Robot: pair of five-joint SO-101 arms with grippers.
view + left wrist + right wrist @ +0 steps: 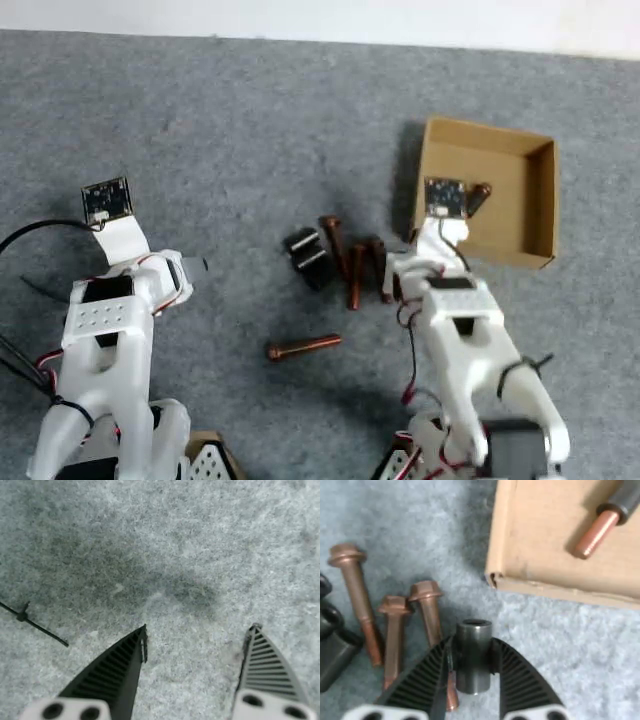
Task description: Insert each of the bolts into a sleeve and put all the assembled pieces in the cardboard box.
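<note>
Robot at work: the right claw point(471, 642) pinches a dark metal sleeve point(472, 672) between its ribbed fingers, over the grey mat point(250, 130) just outside the near wall of the cardboard box point(540, 200). The sleeve's open end points toward the box. Whether the sleeve rests on the mat or hangs just above it cannot be told.

Just beside the sleeve lie three copper-coloured bolts point(394, 630), close together with their heads toward the far side of the table. One of them is partly hidden under a finger. Three spare sleeves point(306, 256) lie side by side next to the bolts, on the side away from the box. A fourth bolt point(303, 347) lies apart from the rest, nearer the arms' bases and crosswise to the others.

Inside the box rests one assembled piece point(607, 515), its copper shank poking out of its dark sleeve, close to the wall that faces the loose parts.

The left claw point(200, 627) hovers over bare mat, fingers spread wide and holding nothing, well apart from the parts. A thin black cable point(35, 625) lies on the mat near it.
</note>
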